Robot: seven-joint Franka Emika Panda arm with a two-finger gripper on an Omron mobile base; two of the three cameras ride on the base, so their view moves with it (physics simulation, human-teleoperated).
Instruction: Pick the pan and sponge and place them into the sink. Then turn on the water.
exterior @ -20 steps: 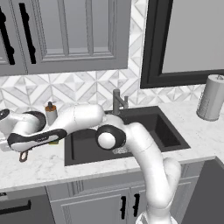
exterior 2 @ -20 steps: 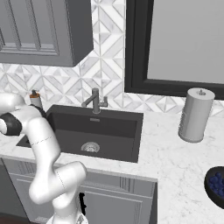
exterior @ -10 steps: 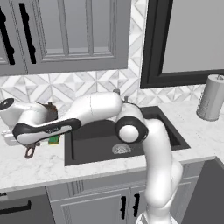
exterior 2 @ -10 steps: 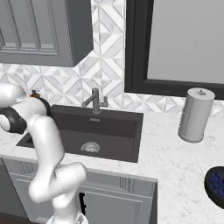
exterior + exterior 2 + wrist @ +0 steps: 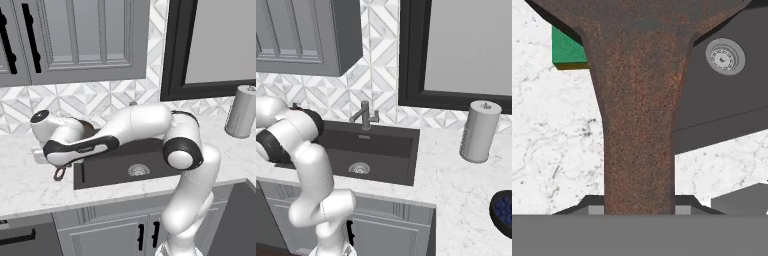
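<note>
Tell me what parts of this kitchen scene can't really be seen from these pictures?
- Pan: in the hand view its round bowl is cut off by the top edge.
- Sponge: hand view, mostly hidden behind the pan.
- Claw: left base view, covered by the arm.
- Sink: left base view, its back half and faucet hidden by the arm.

- In the hand view the pan runs off the top edge, so its round bowl is cut away and only the handle shows in full width.
- The pan covers most of the sponge; one green corner shows.
- The gripper fingertips show on either side of the handle, closed on it.
- The arm hides the pan in the left base view, except the handle's holed end and a bit of the bowl's edge.
</note>
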